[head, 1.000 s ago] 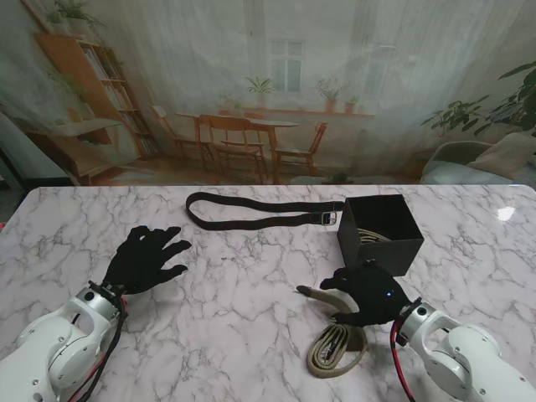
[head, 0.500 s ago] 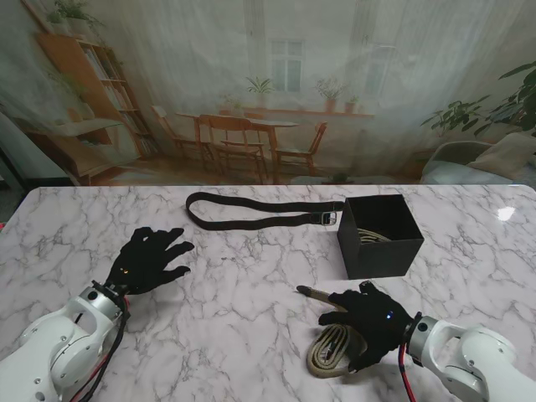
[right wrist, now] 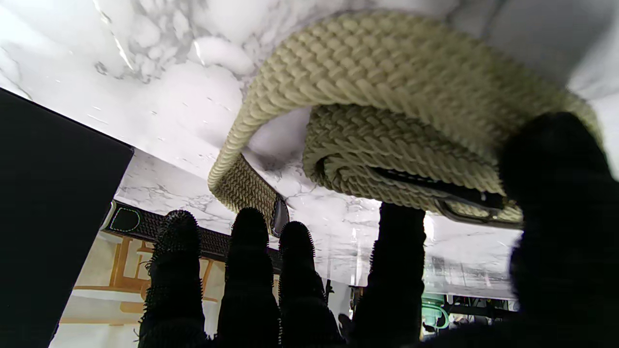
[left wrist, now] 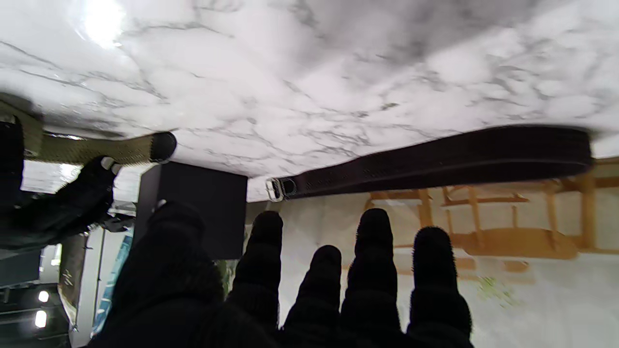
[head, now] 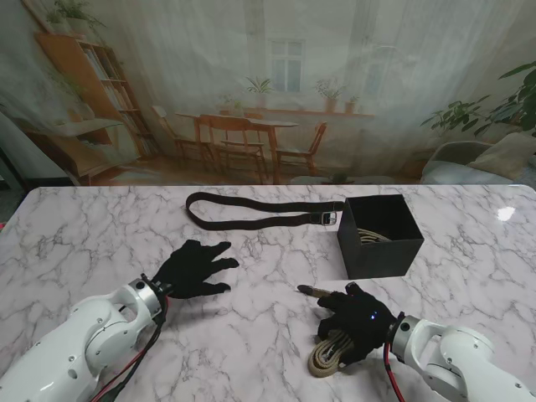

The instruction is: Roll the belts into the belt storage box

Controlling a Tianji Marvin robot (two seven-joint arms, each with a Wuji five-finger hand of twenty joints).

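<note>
Marble table (head: 251, 335) carries everything. Black belt (head: 260, 211) lies stretched flat at 12 o'clock, loop end toward 10, silver buckle (head: 329, 218) end just beside the black storage box (head: 381, 234) at 1 o'clock. Box is upright and open-topped, with a tan coil visible inside. Left hand (head: 194, 268), 9 o'clock of table centre, palm down over bare marble, fingers (left wrist: 372, 241) spread and pointing toward the black belt, holding nothing, well apart from it. Right hand (head: 356, 318) at 5 o'clock, palm down on the woven khaki belt (head: 328, 356); fingers lie over the folded strap, but cannot tell if they actually clamp it. Khaki belt is doubled in a loose loop nearer to me than the box, dark tip (head: 306, 290) sticking out toward 9 past the fingers. Right wrist view shows its braid (right wrist: 387, 87) curling close over the thumb.
</note>
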